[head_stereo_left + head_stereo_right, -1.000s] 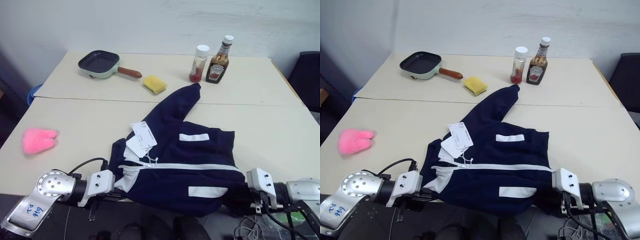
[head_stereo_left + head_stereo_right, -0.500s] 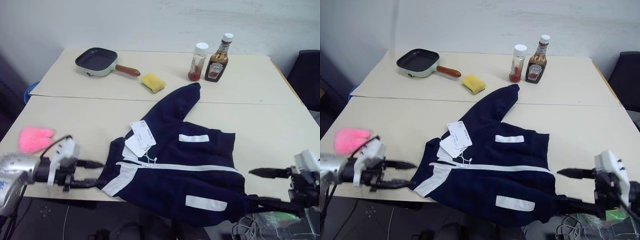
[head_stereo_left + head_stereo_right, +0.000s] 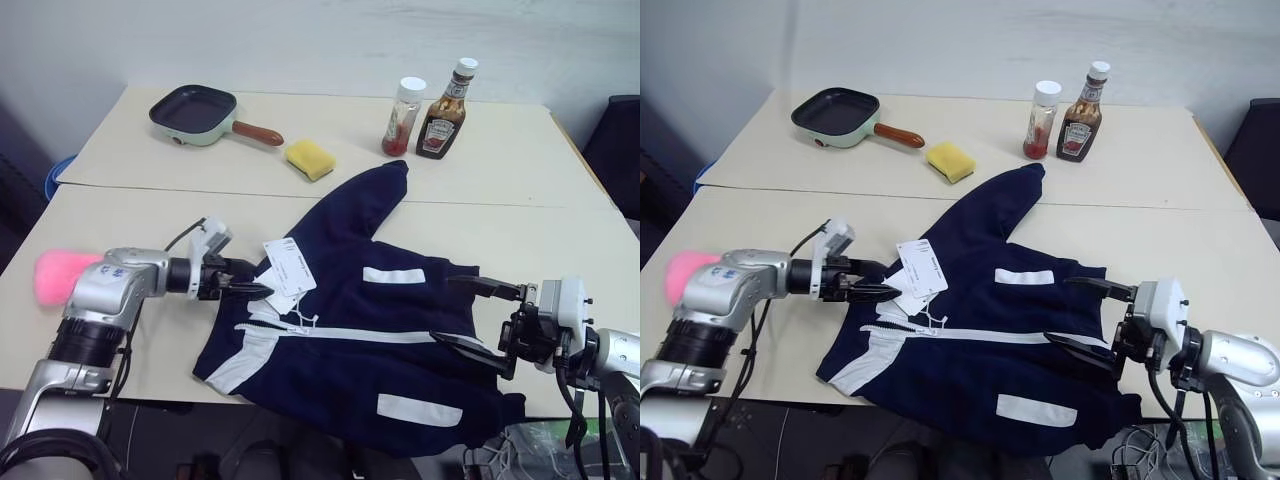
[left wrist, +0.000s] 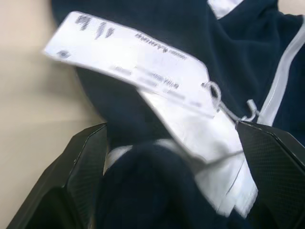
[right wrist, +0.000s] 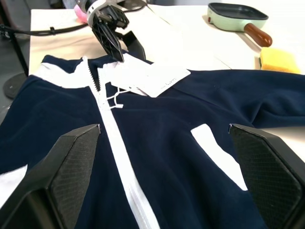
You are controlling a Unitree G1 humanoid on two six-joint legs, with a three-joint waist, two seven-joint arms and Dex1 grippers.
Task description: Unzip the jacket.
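The navy jacket [image 3: 370, 320] lies flat on the table, one sleeve stretched toward the bottles. Its white zipper [image 3: 350, 333] runs closed across the front from the collar to the hem. White paper tags [image 3: 287, 272] lie by the collar. My left gripper [image 3: 252, 280] is open at the collar end, beside the tags; in the left wrist view its fingers [image 4: 86, 167] stand wide with collar fabric and tags [image 4: 157, 81] between them. At the hem end my right gripper [image 3: 466, 315] hovers open just above the fabric. The right wrist view looks along the zipper [image 5: 119, 157].
At the back of the table stand a green pan [image 3: 195, 108], a yellow sponge [image 3: 309, 159], a spice jar [image 3: 402, 117] and a sauce bottle [image 3: 444, 96]. A pink plush [image 3: 62, 277] lies at the left edge. A dark chair [image 3: 622, 140] stands at the right.
Both grippers let go at the table's near edge, opened and rose. The left one moved forward to the collar and tags; the right one came up over the hem end.
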